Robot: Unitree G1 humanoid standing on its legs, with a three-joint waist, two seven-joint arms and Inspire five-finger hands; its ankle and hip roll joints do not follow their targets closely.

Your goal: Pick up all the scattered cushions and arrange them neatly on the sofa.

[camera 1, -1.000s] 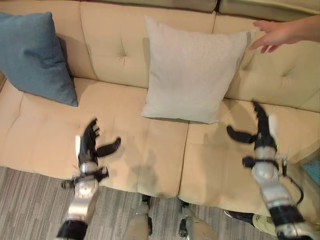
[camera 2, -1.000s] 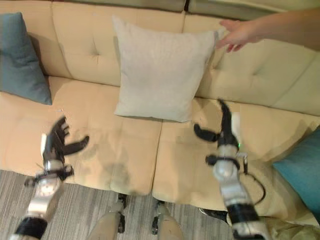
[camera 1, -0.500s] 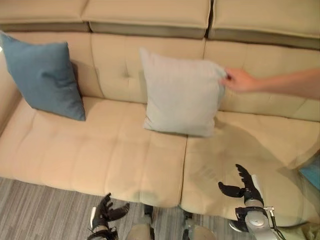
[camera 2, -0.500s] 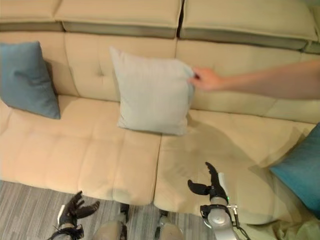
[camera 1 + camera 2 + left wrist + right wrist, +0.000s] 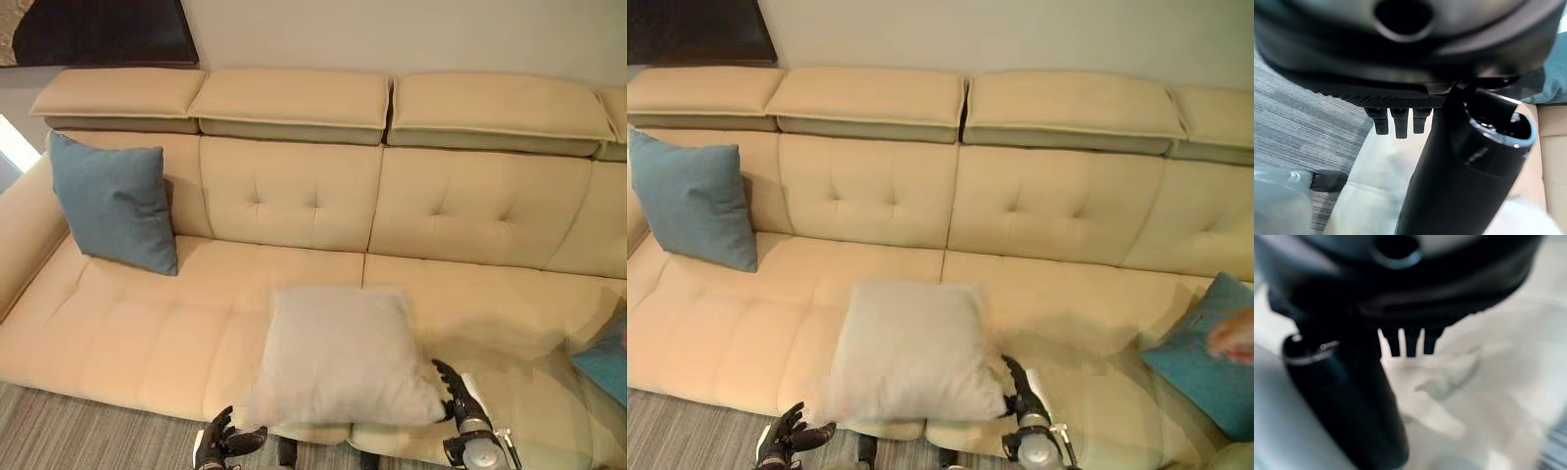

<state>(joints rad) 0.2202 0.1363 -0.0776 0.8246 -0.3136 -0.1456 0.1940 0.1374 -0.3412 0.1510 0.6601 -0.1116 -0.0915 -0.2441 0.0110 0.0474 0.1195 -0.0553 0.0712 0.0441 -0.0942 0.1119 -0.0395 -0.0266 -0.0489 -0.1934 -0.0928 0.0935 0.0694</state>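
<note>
Sofa [image 5: 294, 211]: tan, long, tufted back; carried every cushion seen.
Grey cushion [image 5: 343, 357]: lay flat at front edge of seat, mid-sofa, over the seam betw. two seat pads; one side seemed to overhang the front edge. Not propped on backrest, so read as the scattered one still to set upright.
Blue cushion [image 5: 113, 201]: upright at left end, leaning into corner of backrest and armrest; looked already placed.
Teal cushion [image 5: 1205, 357]: right end of seat, tilted, partly cut off; tidy or not, can't tell.
Left hand [image 5: 223, 443]: low by front edge of sofa, just beside grey cushion's near-left corner; fingers spread loose, gripped nothing.
Right hand [image 5: 458, 397]: at grey cushion's right edge, fingers straight, released; touching or just apart, can't tell.
Why so: hands flanked the grey cushion, prob. drawing back open, not lifting it.
Person's hand [image 5: 1234, 338]: blurred, at right end over teal cushion.
</note>
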